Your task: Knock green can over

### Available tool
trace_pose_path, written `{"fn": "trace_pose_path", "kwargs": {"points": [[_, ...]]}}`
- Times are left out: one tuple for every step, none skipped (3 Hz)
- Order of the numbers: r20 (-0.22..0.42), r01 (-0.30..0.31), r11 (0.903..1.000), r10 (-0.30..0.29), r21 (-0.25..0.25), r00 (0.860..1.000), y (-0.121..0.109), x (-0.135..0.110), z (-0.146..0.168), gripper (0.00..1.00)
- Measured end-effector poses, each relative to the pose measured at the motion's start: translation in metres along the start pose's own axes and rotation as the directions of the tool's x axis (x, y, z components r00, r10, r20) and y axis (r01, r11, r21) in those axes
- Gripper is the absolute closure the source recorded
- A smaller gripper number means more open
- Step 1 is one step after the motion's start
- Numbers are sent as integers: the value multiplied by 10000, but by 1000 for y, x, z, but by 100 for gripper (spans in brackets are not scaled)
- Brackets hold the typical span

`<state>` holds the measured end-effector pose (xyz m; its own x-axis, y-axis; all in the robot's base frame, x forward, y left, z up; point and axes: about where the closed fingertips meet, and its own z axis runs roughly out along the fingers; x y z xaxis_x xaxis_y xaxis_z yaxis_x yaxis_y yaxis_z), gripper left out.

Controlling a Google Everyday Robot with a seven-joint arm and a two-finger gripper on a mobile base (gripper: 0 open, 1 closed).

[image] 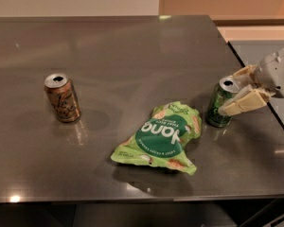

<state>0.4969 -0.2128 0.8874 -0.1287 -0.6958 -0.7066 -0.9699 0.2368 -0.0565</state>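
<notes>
The green can [216, 106] stands upright on the right side of the dark table [132, 46]; it is dark green with a silver top. My gripper [230, 94] reaches in from the right edge, with its white wrist behind it. Its pale fingers are spread apart. The near finger [244, 103] lies across the can's right side and the far finger [244, 73] sits behind the can's top. The can's right edge is between them.
A flat green snack bag [162, 137] lies just left of and in front of the green can. An orange-brown can [61, 97] stands upright at the left. The table's right edge [270, 108] runs close behind the gripper.
</notes>
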Motion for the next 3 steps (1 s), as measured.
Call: {"fn": "trace_pose_path", "kwargs": {"points": [[-65,-109,9999,109,-62,9999,-1,-2,1,65],[-914,-240,9996,251,131,9955,-12,-10,-4,88],[-2525,-470,9983,544,351,9661,-33,-12,-1,100]]}}
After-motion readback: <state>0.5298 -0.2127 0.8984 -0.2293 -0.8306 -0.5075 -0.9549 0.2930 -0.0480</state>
